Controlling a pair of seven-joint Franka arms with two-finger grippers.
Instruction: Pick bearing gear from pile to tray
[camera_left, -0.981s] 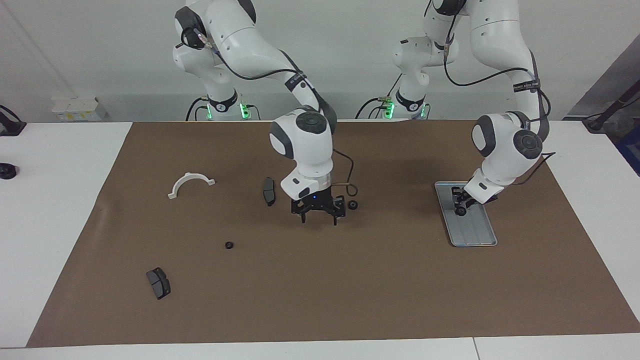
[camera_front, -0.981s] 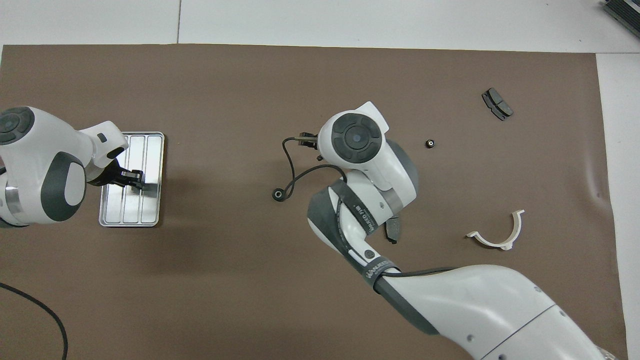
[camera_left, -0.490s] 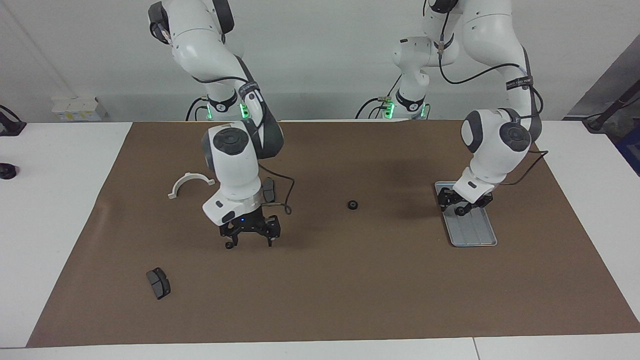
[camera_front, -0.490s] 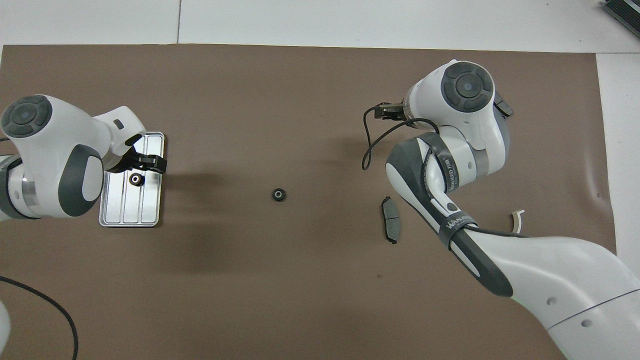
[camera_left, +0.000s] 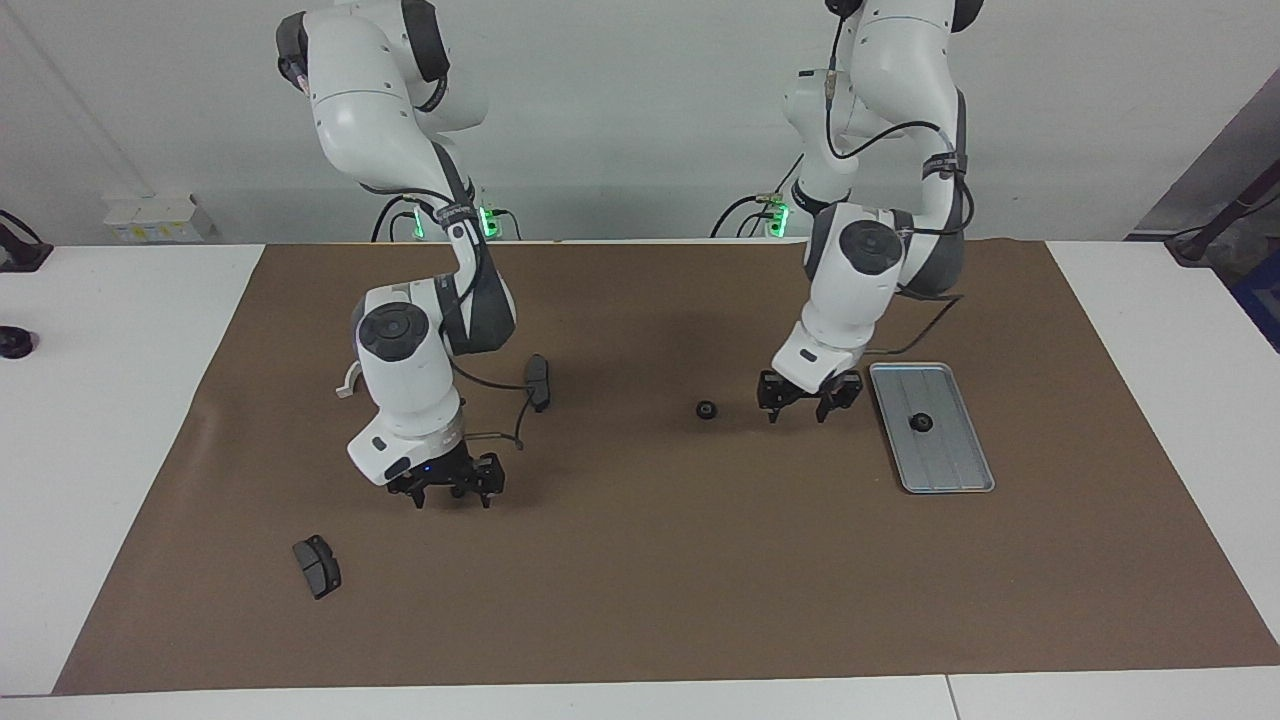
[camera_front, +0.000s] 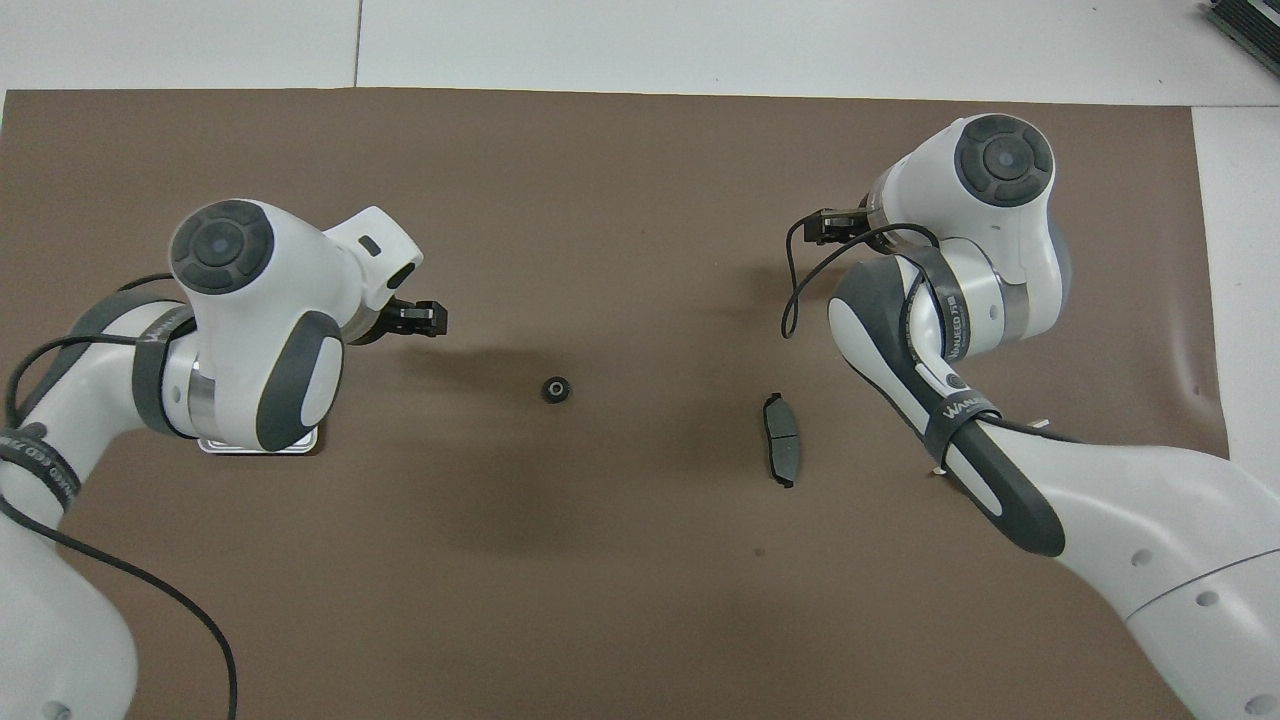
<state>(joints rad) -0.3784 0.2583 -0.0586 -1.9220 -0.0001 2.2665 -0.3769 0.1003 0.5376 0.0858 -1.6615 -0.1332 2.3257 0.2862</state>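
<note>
The silver tray (camera_left: 945, 460) lies toward the left arm's end of the mat with one black gear (camera_left: 918, 421) in it. In the overhead view only a corner of the tray (camera_front: 255, 447) shows under the left arm. Another gear (camera_left: 706, 409) lies on the mat mid-table and also shows in the overhead view (camera_front: 555, 389). My left gripper (camera_left: 797, 412) is open and empty, low over the mat between that gear and the tray. My right gripper (camera_left: 450, 497) is open, down at the mat where a third gear lay. That gear is hidden by it.
A dark pad (camera_left: 538, 382) lies mid-mat beside the right arm and shows in the overhead view (camera_front: 781, 452). A second pad (camera_left: 316, 566) lies farther from the robots at the right arm's end. The white bracket (camera_left: 345, 385) is mostly hidden by the right arm.
The left gripper let a gear go in the tray and moved off it toward the mid-table gear. The right gripper swung from mid-table to the other loose gear and came down over it.
</note>
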